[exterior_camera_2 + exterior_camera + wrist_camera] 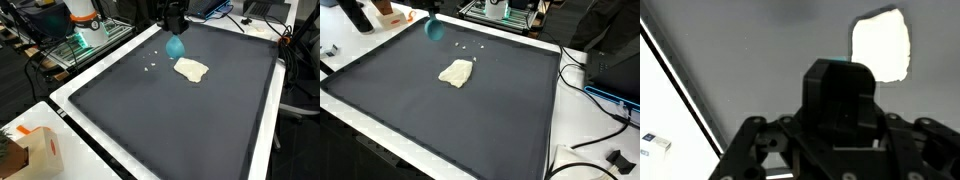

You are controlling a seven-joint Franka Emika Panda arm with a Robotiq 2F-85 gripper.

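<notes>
Since the small teal rounded object (176,46) hangs directly under the jaws, I judge them clenched on it. The wrist view hides the fingertips behind the black gripper body & shows only 1 teal sliver above it.

Step in hand, as I read it: carrying that object over the dark grey mat (470,120) that covers the white-edged tabletop (565,125). To do it well:
- Grip firm but not crushing.
- Move slow & level. The object (433,28) looks blurred in an exterior view, so it may be swinging.
- Give clearance to the cream dough-like piece (191,69), which lies flat on the mat just beside the object, and to the few tiny white specks (150,65) near it.
- Mind the mat's far edge, which is close by.

Looks: teal, smooth, teardrop-like w/ the narrow end up at the jaws, small vs. the cream piece. Material can't be told.

Position: in the 2 exterior views it sits over the far part of the mat, near the edge. It is apparently off the surface, beside the cream piece and not touching it.
</notes>
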